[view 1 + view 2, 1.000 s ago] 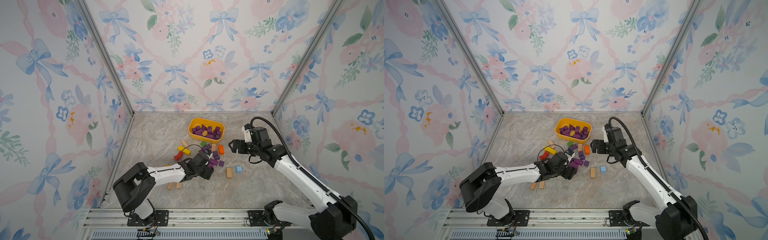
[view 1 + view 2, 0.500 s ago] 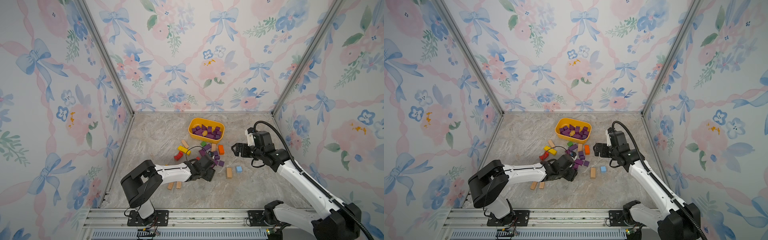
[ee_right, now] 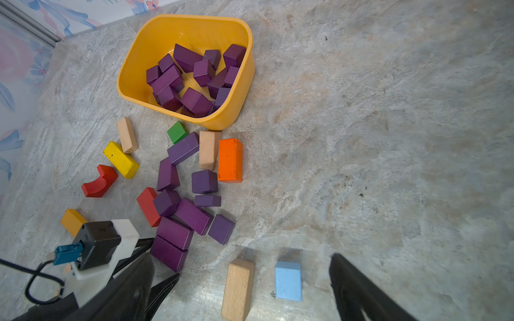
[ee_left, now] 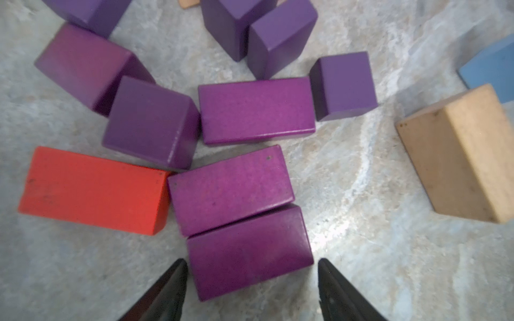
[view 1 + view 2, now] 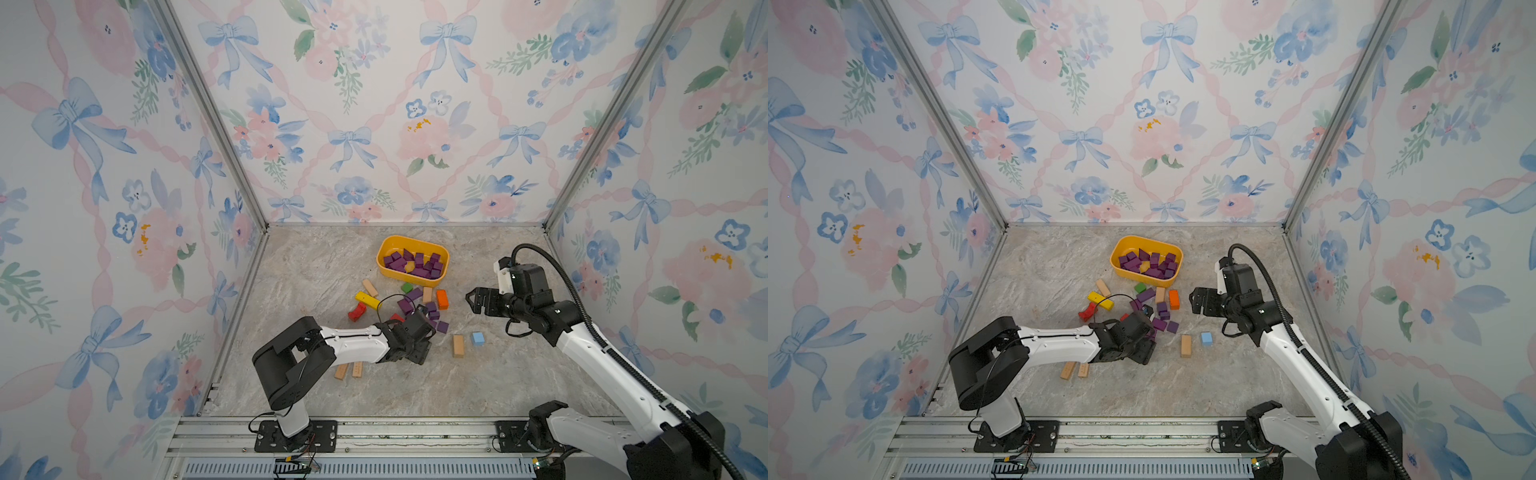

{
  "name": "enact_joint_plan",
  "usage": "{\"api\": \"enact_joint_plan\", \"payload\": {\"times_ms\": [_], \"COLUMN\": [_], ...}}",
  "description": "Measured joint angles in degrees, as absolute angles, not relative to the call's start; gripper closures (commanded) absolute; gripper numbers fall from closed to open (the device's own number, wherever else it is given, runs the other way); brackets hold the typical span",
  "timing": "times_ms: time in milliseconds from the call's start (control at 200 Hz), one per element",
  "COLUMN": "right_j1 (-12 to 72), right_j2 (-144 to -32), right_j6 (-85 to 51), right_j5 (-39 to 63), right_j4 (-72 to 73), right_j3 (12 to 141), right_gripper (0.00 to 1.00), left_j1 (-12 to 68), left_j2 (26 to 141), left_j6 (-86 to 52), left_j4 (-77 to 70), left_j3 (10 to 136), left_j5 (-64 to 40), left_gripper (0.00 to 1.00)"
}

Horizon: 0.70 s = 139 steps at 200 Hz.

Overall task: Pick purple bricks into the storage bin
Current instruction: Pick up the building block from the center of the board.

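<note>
A dark purple painted wooden brick (image 4: 249, 253), a matte rectangular bar with softened edges, lies flat on the floor between the fingers of the left gripper (image 4: 250, 268). Its long axis runs straight across from one black finger to the other, so the jaws straddle its two short ends. A thin strip of floor shows at each end: the jaws are spread and not pressing on it.

Just beyond the fingertips a second purple bar (image 4: 230, 189) lies parallel, long side touching long side. Past that, more purple bricks (image 4: 256, 109), bars and cubes, sit loosely packed at mixed angles. Against the second bar's short end, off to one side of the gripper, is a red painted rectangular block (image 4: 91, 191). On the other side, apart, lie a plain tan wooden block (image 4: 461, 155) with visible grain and a light blue block (image 4: 492, 69). The floor (image 4: 389, 250) is a smooth grey-beige stone pattern.

Well ahead of the left gripper, past the cluster, sits the storage bin (image 5: 411, 240), a shallow glossy yellow plastic tub with rounded corners, holding a heap of purple bricks. The right gripper (image 5: 471, 302) hangs above bare floor, well apart from the cluster, jaws wide and empty.
</note>
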<state>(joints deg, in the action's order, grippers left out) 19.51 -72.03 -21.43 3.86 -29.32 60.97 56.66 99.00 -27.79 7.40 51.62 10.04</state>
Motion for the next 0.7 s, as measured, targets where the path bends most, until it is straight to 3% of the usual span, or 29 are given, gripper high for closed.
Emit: {"api": "enact_joint_plan", "payload": {"times_ms": [135, 380, 695], "right_j1": [18.9, 18.4, 17.6], "right_j2": [-71.3, -71.0, -71.0], "right_j6": [-21.4, -21.4, -20.8], "right_j5": [3.9, 3.9, 3.9], "right_j4": [-29.3, -29.4, -29.5], "right_j3": [60.3, 59.7, 59.0], "right_gripper": [0.03, 0.03, 0.03], "left_j1": [57.0, 57.0, 57.0], "left_j2": [99.5, 100.1, 99.9], "left_j6": [-28.2, -29.5, -29.8], "left_j4": [7.4, 7.4, 7.7], "left_j3": [52.1, 52.7, 52.9], "left_j5": [10.5, 12.0, 13.6], "left_gripper": [0.28, 0.48, 0.57]}}
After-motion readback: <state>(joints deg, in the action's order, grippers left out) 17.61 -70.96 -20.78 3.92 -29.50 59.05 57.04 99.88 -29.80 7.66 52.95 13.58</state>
